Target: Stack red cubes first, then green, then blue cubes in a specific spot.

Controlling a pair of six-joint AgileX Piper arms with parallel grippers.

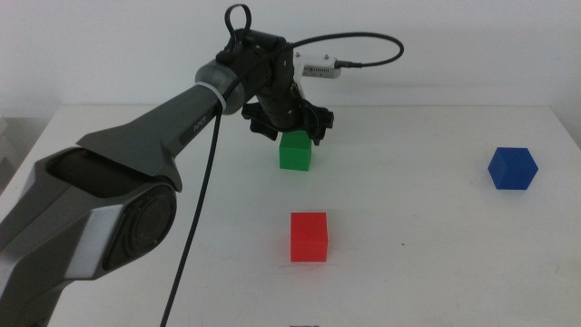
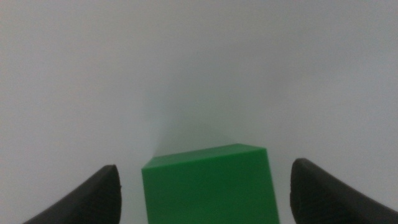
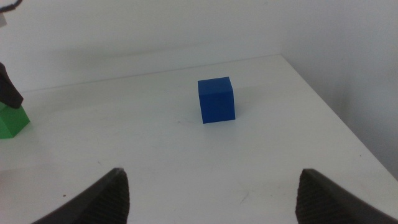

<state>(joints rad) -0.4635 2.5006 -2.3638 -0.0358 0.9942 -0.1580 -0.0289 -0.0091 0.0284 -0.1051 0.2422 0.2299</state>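
The green cube (image 1: 296, 151) sits on the white table (image 1: 427, 245), directly beneath the left gripper (image 1: 289, 128), between its spread jaws, untouched. The red cube (image 1: 309, 236) lies nearer the camera; the blue cube (image 1: 513, 168) is well apart, ahead of the open right gripper (image 3: 211, 193).

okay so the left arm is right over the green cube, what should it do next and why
Probably close the left gripper on the green cube. Its jaws stand open on either side of the cube, with gaps showing, and the red cube sits bare, waiting for it.
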